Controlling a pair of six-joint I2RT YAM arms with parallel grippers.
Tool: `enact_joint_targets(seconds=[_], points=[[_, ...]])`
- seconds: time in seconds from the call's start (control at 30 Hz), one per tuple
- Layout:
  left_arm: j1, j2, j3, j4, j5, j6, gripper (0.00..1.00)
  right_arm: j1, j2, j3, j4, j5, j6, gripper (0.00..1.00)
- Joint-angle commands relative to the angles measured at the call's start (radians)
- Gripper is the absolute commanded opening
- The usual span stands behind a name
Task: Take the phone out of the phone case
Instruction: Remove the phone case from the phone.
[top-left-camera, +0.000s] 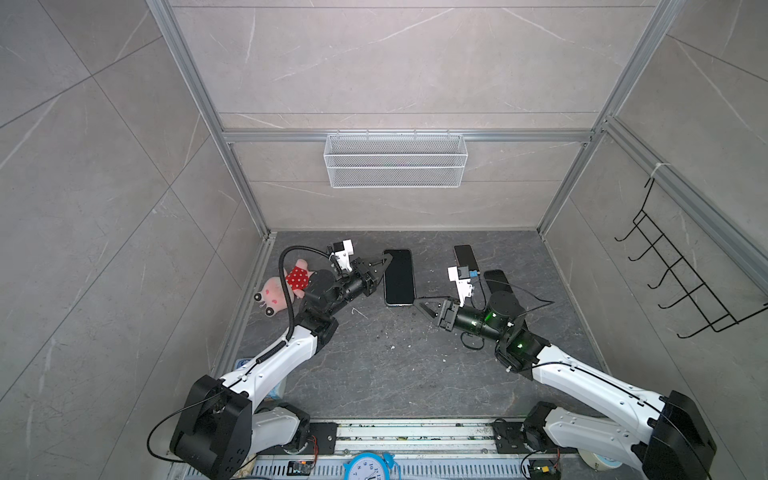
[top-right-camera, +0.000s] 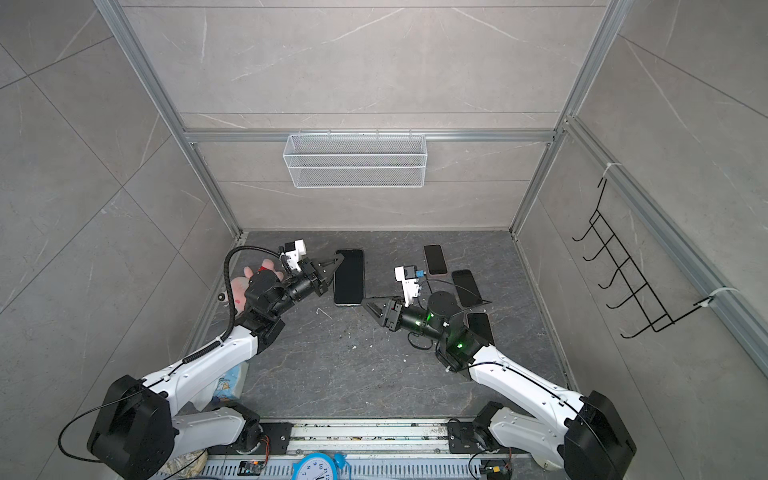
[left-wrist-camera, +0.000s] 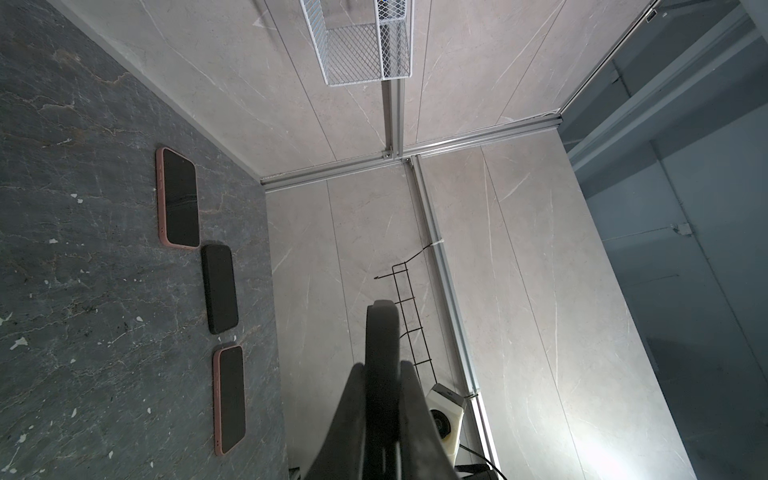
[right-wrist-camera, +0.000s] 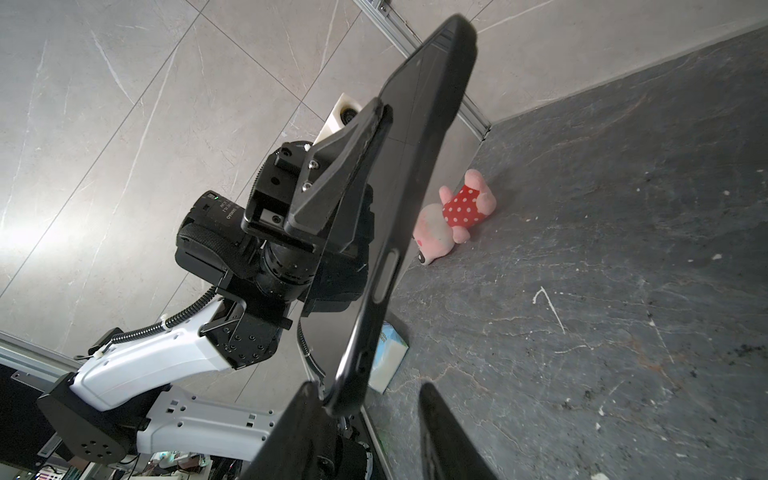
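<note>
1. The left hand (top-left-camera: 386, 261) is clamped on one corner of the phone (top-left-camera: 399, 277), holding it off the worktop (top-left-camera: 374, 365).
2. The black phone case (right-wrist-camera: 457, 75) is on the phone.
3. The right hand (right-wrist-camera: 370, 419) has its fingers apart, with the phone's opposite corner between them.

Nr L wall (top-left-camera: 199, 270), lying on dark grey marbled floor (top-left-camera: 374, 374): pink plush pig toy w/ red polka-dot dress (top-left-camera: 297, 276). On back wall (top-left-camera: 395, 208): white wire-mesh basket (top-left-camera: 395, 178). On R wall (top-left-camera: 623, 316): black wire hook rack (top-left-camera: 685, 274). At front edge: blue round alarm clock (top-left-camera: 368, 467).
</note>
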Motion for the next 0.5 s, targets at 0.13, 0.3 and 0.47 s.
enact_joint_targets(seconds=[0.13,0.3,0.47], points=[[-0.004,-0.043,0.008,0.110,-0.023,-0.021,0.00,0.002,-0.003,-0.037,0.054,-0.004,0.027,0.40],[-0.005,-0.036,0.009,0.122,-0.028,-0.026,0.00,0.002,0.003,-0.042,0.067,-0.011,0.033,0.40],[-0.012,-0.035,0.013,0.127,-0.027,-0.016,0.00,0.002,0.018,-0.030,0.071,-0.013,0.031,0.40]])
